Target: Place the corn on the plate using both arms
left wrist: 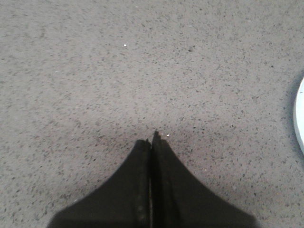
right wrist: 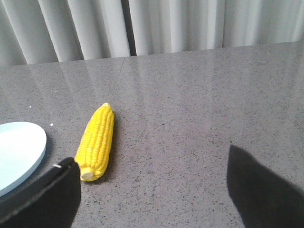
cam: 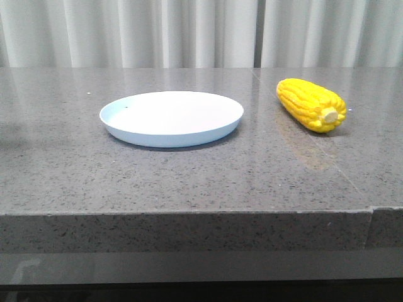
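A bright yellow corn (cam: 311, 104) lies on the grey table to the right of the pale blue-white plate (cam: 171, 117), its pale stub end pointing toward the front. The plate holds nothing. Neither arm shows in the front view. In the right wrist view the corn (right wrist: 97, 141) lies just beyond one black fingertip, and the plate's rim (right wrist: 33, 151) shows at the edge. My right gripper (right wrist: 151, 164) is open wide over bare table, short of the corn. My left gripper (left wrist: 151, 141) is shut with nothing in it, above bare table, a sliver of the plate (left wrist: 300, 118) at the frame edge.
The grey speckled table (cam: 189, 176) ends in a front edge (cam: 189, 214) near the camera. Pale curtains (cam: 189, 31) hang behind the table's far edge.
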